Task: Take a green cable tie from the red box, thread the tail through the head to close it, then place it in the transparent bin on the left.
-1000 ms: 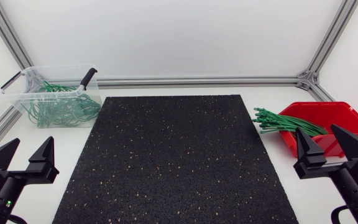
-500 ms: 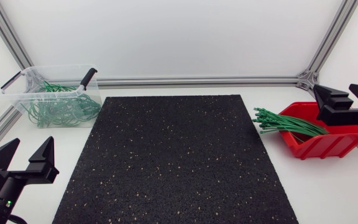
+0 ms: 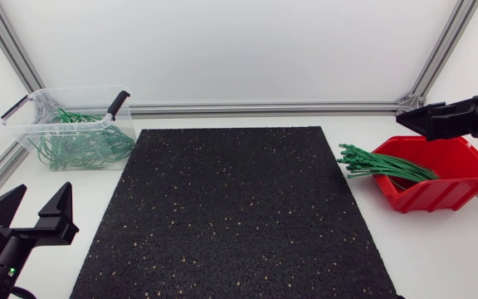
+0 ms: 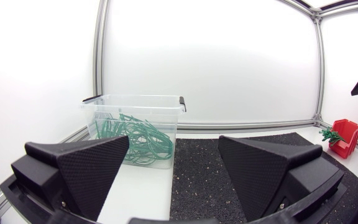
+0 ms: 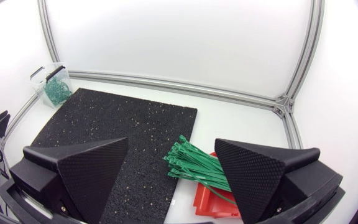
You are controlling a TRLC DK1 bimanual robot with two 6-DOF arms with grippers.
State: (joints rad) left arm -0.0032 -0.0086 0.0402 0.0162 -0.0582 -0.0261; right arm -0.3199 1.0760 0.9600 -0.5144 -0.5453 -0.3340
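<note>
Hovering with fingers wide apart and empty, the right tool [image 5: 169, 180] is above the red box [image 3: 446, 178], where the green ties [image 3: 384, 164] lie bundled, ends poking past the rim. They look light, springy and slick; pinching one protruding end seems best.

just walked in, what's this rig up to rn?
No tie has been picked up yet. The right end effector hovers open and empty above the red box, where green cable ties stick out over the rim toward the black mat. The left end effector sits open at the near left corner, holding nothing. The transparent bin at far left already holds looped ties.
</note>
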